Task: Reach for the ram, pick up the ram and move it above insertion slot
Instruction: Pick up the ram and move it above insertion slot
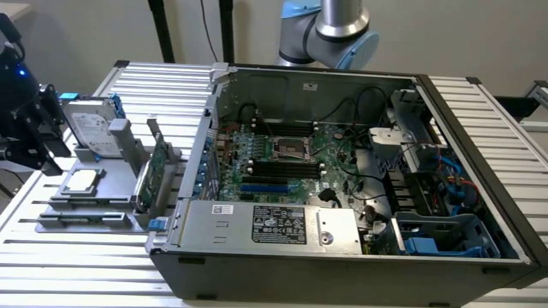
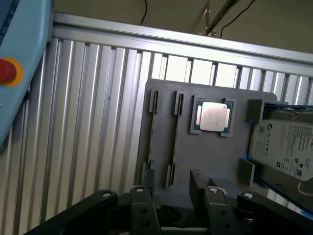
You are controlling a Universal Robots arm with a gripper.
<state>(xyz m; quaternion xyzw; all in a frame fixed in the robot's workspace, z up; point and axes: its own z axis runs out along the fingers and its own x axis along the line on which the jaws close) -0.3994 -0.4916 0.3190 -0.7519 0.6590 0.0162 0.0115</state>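
Note:
My gripper hangs above the near edge of a grey parts holder, open, with nothing between its black fingers. In the exterior view the gripper is at the far left, beside that holder. Two narrow dark rails run across the holder in front of the fingers. Whether the thin green ram stands edge-on in one of them I cannot tell. The motherboard's black slots lie inside the open computer case, to the exterior view's right.
On the holder sit a silver hard drive, a square processor chip, and a taller green card with a blue tab next to the case wall. A ribbed aluminium table lies underneath. A red button shows on a blue panel.

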